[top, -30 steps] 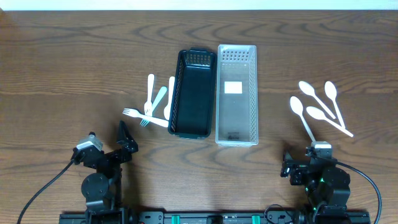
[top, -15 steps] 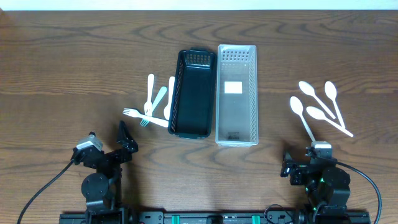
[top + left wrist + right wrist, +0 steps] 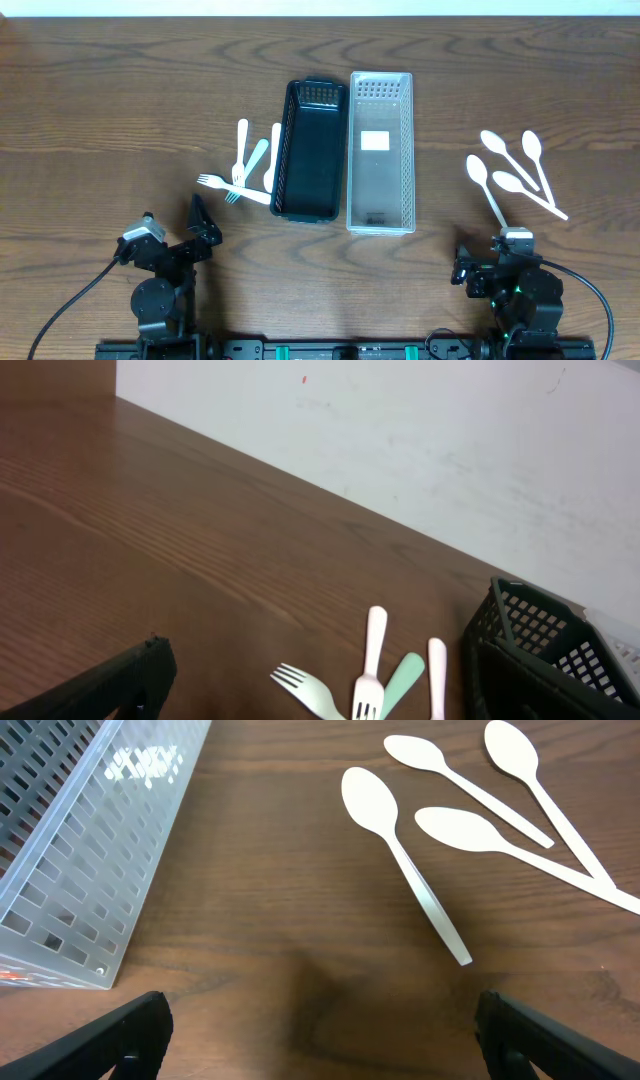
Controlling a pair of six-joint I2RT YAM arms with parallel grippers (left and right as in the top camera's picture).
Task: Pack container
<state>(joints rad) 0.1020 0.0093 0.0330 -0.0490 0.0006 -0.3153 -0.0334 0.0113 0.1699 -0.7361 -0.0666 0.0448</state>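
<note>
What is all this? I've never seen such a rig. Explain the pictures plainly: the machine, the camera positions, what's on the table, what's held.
Two robot arms sit at the edge of a brown wooden table. One picture looks down from above; the other two come from a camera on each arm's wrist. Mid-table lie a black slotted plastic basket and beside it a clear slotted plastic basket, neither holding cutlery. To their left lie white plastic forks with one pale green utensil; to their right, four white plastic spoons. The left gripper and right gripper stand open, holding nothing.
</note>
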